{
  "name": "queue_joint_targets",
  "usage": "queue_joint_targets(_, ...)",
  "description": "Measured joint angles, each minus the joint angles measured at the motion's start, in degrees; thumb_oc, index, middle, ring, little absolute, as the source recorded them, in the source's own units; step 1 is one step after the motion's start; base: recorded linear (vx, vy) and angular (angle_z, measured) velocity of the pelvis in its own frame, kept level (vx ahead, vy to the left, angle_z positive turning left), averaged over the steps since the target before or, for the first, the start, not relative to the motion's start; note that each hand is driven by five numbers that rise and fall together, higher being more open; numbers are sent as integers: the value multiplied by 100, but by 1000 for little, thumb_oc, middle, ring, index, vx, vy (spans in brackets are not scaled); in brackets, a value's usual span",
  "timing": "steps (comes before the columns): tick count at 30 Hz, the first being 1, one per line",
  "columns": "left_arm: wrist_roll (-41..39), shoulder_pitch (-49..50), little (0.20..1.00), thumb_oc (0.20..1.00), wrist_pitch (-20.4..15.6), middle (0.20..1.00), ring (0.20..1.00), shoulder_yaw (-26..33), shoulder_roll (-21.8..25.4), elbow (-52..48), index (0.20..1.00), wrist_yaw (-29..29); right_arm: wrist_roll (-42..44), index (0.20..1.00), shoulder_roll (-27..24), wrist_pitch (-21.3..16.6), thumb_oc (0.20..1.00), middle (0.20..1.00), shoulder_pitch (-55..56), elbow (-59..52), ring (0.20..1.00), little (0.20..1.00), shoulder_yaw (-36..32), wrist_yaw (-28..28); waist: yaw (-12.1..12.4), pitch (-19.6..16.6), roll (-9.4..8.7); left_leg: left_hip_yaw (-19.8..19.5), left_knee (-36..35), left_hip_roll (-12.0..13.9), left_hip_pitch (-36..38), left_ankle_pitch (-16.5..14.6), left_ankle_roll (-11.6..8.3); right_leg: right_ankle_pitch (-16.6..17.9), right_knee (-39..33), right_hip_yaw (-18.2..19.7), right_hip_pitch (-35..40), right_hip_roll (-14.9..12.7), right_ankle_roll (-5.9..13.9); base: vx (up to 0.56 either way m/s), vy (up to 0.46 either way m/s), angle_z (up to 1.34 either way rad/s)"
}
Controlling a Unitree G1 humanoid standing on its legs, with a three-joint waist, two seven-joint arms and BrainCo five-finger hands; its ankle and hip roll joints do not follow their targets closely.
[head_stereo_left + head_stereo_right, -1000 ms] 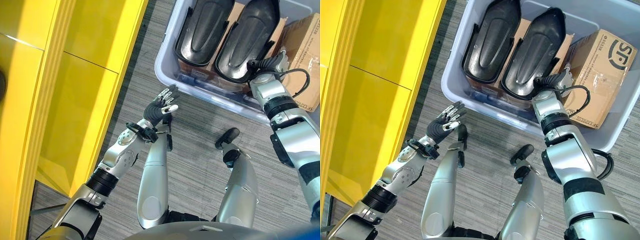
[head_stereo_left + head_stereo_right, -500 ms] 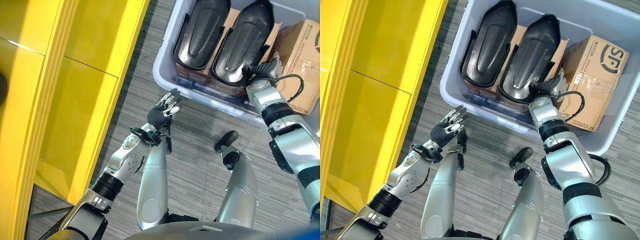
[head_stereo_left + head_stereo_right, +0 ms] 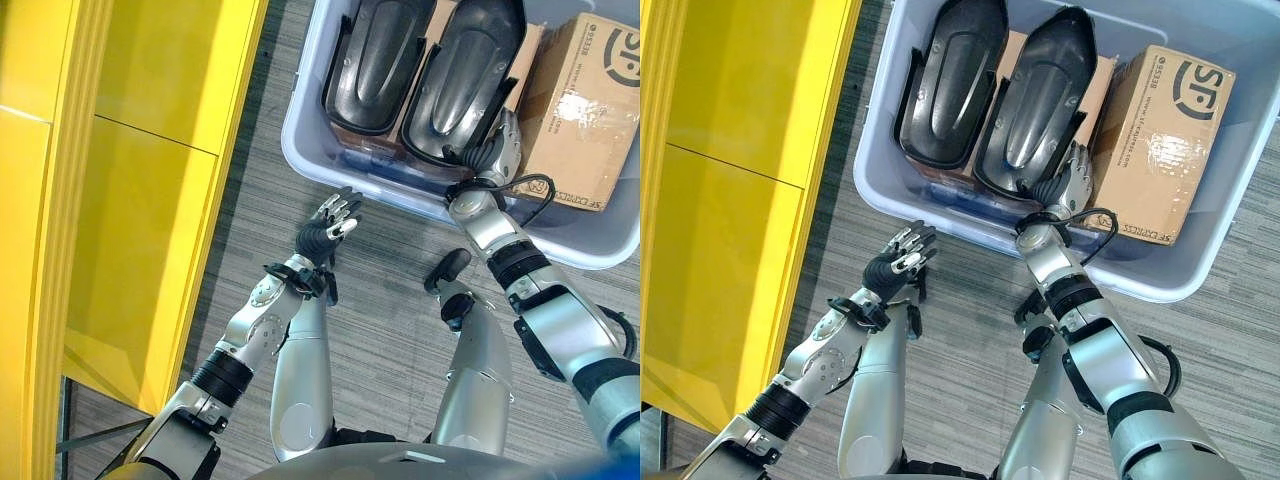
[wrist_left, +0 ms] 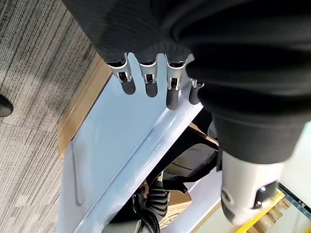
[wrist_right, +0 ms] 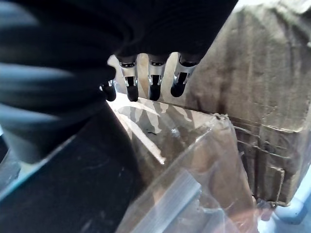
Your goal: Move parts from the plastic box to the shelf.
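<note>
Bright, even overhead light, glare on the cardboard box [image 3: 585,105], wrist views blurred

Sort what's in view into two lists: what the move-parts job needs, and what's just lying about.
For the job:
- plastic box
- two black parts: left one, right one
- yellow shelf
- right hand, inside the box by the right part
- left hand, over the floor outside the box

Just lying about:
- cardboard carton in the box

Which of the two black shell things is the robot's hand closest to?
The black part beside the cardboard box; the right hand sits at its near end.
</note>
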Motion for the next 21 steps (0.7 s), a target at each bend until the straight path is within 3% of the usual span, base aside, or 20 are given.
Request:
queue_joint_targets(14, 206, -106, 1000, 1000, -101, 1000, 1000, -6, -34, 230, 1000, 116, 191, 1000, 88, -105, 1000, 1000, -14, 174, 1000, 1000, 0, -37, -2, 41, -70, 50, 7, -3, 64, -15, 1, 16, 13, 53, 27, -6, -8, -1, 3, -1)
queue_joint_targets(16, 205, -108, 1000, 1000, -101, 1000, 1000, -7, -41, 230, 1000, 116, 247, 200, 90, -130, 200, 200, -49, 239, 200, 200, 2, -9, 6, 41, -71, 42, 5, -3, 64, -15, 1, 10, 31, 58, 27, -8, -12, 0, 0, 0)
queue_joint_targets(21, 202, -145, 1000, 1000, -92, 1000, 1000, 4, -38, 226, 1000, 114, 228, 200, 36, -149, 200, 200, -259, 577, 200, 200, -9, 10, -3, 40, -72, 5, 12, -3, 66, -14, 2, -14, 67, 52, 29, -13, -29, 0, 0, 0)
